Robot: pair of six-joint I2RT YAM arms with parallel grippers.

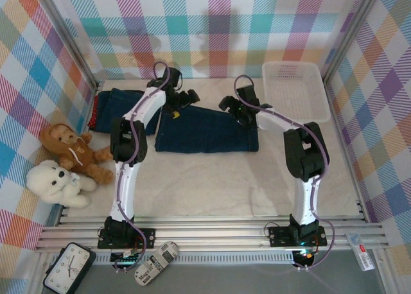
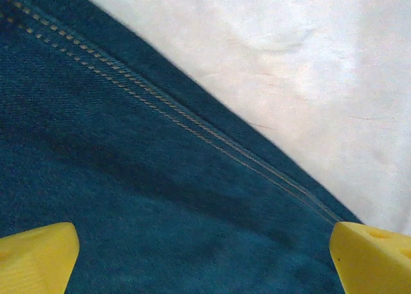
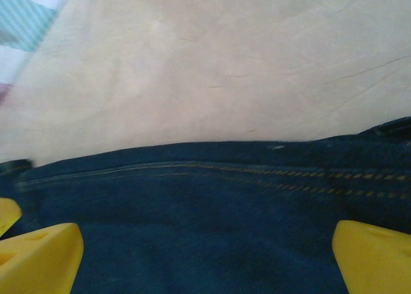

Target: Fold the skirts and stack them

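- Denim in the middle of the table [image 1: 225, 185]: a dark blue denim skirt [image 1: 205, 132] lies spread flat, its long side running left to right.
- The left gripper [image 1: 176, 109] sits over the skirt's far-left corner and the right gripper [image 1: 234, 109] over its far edge, further right.
- Left wrist view: the yellow fingertips [image 2: 35, 259] are spread wide with nothing pinched. The stitched hem [image 2: 192, 124] runs diagonally ahead of them, with bare table beyond.
- Right wrist view: same story, jaws apart and empty, with the hem [image 3: 257, 172] running across just ahead of the fingertips [image 3: 372, 255].
- My read is that the step in hand is taking the far edge with both arms, ready to fold it toward the near side.
- To do it well, each lower finger should slide under the hem from the bare-table side, so the jaws close on the whole edge and not just the top layer.
- Denim is stiff and heavy, so a shallow pinch could slip.
- The two arms should lift level and together and keep the edge taut between them, or the fold will land crooked.
- Another denim skirt [image 1: 125, 104] rests at the far left on a red skirt [image 1: 95, 114], which looks like the stack to aim for.
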